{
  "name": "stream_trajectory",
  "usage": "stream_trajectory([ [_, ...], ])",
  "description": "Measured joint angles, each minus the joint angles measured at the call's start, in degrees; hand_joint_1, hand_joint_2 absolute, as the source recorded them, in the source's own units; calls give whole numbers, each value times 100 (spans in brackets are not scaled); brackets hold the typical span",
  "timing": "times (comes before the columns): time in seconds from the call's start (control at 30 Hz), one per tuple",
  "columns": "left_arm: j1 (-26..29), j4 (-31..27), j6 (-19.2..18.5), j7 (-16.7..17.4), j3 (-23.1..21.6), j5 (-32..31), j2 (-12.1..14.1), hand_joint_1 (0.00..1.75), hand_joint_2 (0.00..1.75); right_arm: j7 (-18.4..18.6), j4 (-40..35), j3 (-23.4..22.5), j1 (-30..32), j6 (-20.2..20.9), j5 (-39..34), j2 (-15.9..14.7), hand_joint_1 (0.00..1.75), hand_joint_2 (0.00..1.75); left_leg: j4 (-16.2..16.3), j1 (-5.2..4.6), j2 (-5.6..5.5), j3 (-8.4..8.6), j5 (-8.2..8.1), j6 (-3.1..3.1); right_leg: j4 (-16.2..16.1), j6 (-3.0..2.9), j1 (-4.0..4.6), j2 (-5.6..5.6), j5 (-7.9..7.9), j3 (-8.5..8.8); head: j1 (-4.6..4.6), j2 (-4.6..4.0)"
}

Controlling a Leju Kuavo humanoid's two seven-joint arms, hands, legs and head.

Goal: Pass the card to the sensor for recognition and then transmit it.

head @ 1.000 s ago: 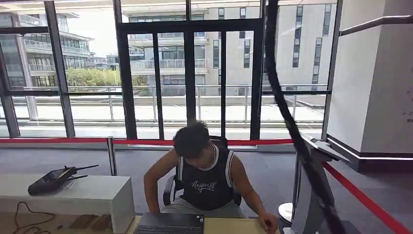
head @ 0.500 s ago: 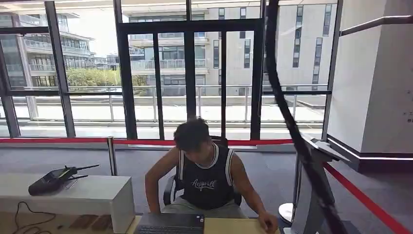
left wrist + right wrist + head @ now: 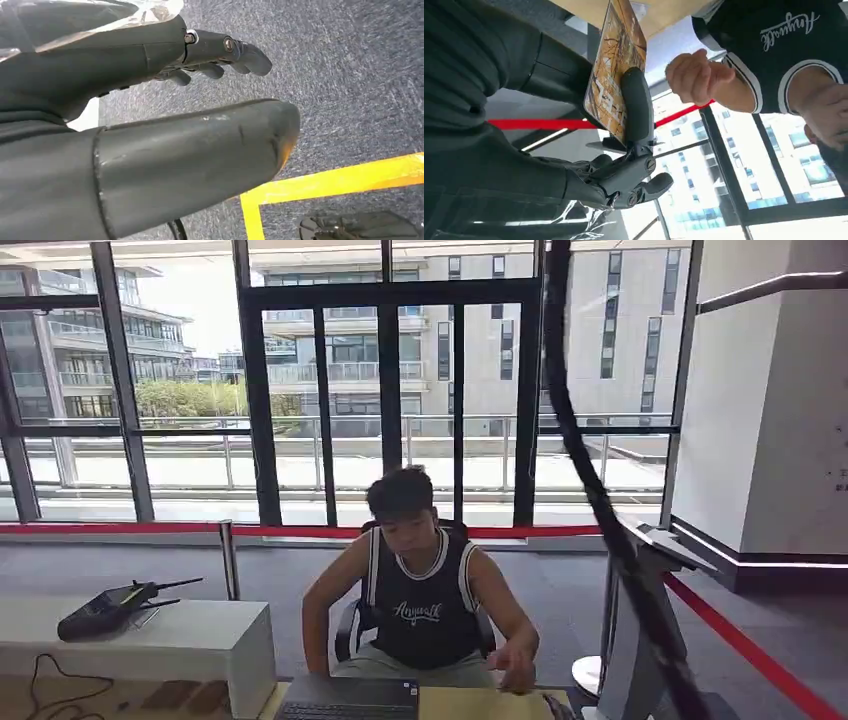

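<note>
The person (image 3: 420,590) sat behind the desk (image 3: 480,704), facing us, with one hand (image 3: 696,75) lifted just beside the card (image 3: 616,75). On the desk lay a dark laptop (image 3: 350,698), and off to our left a low white bench (image 3: 150,640) carried a black handset (image 3: 105,608).

Our right hand (image 3: 624,145) pinched the card between thumb and a finger, the card standing on edge near the person's raised hand. Our left hand (image 3: 150,100) hung over grey carpet with its fingers (image 3: 220,55) close together and nothing in it.

We judged 2 risks. First, the pinch was narrow, so a tug from the person could twist the card loose. Second, we could not see the sensor, so we might have handed over before any reading.
</note>
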Motion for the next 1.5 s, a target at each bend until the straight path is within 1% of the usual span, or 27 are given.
stream_trajectory([
  [0.1,-25,2,-7,-15,-41,-37,4,0,0,-255,440,9,-359,43,-183,87,175,175,0,0,0,0,1,-1,0,0,0,0,0,0,2,0],
  [0.17,-30,2,-7,-20,-81,-48,11,0,0,-327,663,13,-532,93,-271,148,175,175,0,1,-1,-2,2,-1,1,0,0,-1,0,0,4,0],
  [0.23,-42,2,-9,-26,-125,-57,15,0,0,-395,1058,13,-828,157,-417,267,175,175,0,1,-1,-3,3,-1,2,-4,1,-1,4,-2,2,0],
  [0.33,-73,2,-17,-26,-160,-76,20,0,0,-402,1473,15,-1197,242,-467,387,175,175,0,1,-2,-4,5,-1,2,-4,1,-2,4,-3,0,0],
  [0.5,-120,4,-24,-4,-216,-116,24,0,0,-327,2129,22,-1694,262,-457,573,175,175,0,1,-2,-4,5,-1,2,-4,1,-2,4,-4,0,0],
  [0.7,-166,7,-61,26,-304,-164,26,0,0,-199,2705,39,-2018,262,-457,706,175,175,1,1,-2,-4,5,-1,1,-4,0,-2,4,-4,0,0],
  [0.73,-168,7,-74,35,-308,-168,28,0,0,-188,2780,46,-2040,258,-450,715,157,175,1,1,-2,-3,5,-1,1,-4,0,-2,4,-3,0,0],
  [0.77,-171,7,-87,35,-310,-166,28,0,0,-172,2845,50,-2055,253,-450,726,157,175,1,1,-1,-3,5,-1,1,-4,0,-2,4,-4,0,0],
  [0.8,-174,7,-96,35,-315,-166,28,0,0,-159,2902,52,-2065,253,-450,732,3,175,1,1,-2,-3,5,-1,1,-4,0,-2,4,-3,0,0],
  [0.83,-176,7,-101,35,-321,-164,28,0,0,-150,2963,52,-2072,253,-450,734,0,175,1,1,-2,-4,5,-1,1,-4,0,-2,4,-3,0,0],
  [0.9,-176,7,-101,35,-343,-140,31,0,0,-144,3094,59,-2094,255,-450,752,0,175,1,0,-2,-3,5,-1,1,-3,0,-1,5,-4,0,0],
  [0.93,-176,9,-101,35,-352,-135,31,0,0,-142,3147,61,-2101,255,-448,761,0,0,1,0,-1,-2,5,-1,1,-3,0,-1,5,-4,0,0],
  [1.27,-168,11,-90,15,-406,-74,37,0,0,-109,3503,129,-2121,72,-284,789,0,0,1,1,-1,-2,5,-1,1,-3,1,-1,5,-4,0,0],
  [1.37,-161,13,-74,-2,-406,-26,37,0,0,-225,3551,142,-2124,-60,-262,785,0,0,1,1,-1,-2,5,-1,1,-3,1,-1,5,-4,2,0],
  [1.5,-128,13,-26,-70,-406,79,37,0,0,-472,3547,151,-2119,-396,-431,758,0,0,3,0,1,2,5,-1,0,-3,0,-1,5,-6,0,0],
])
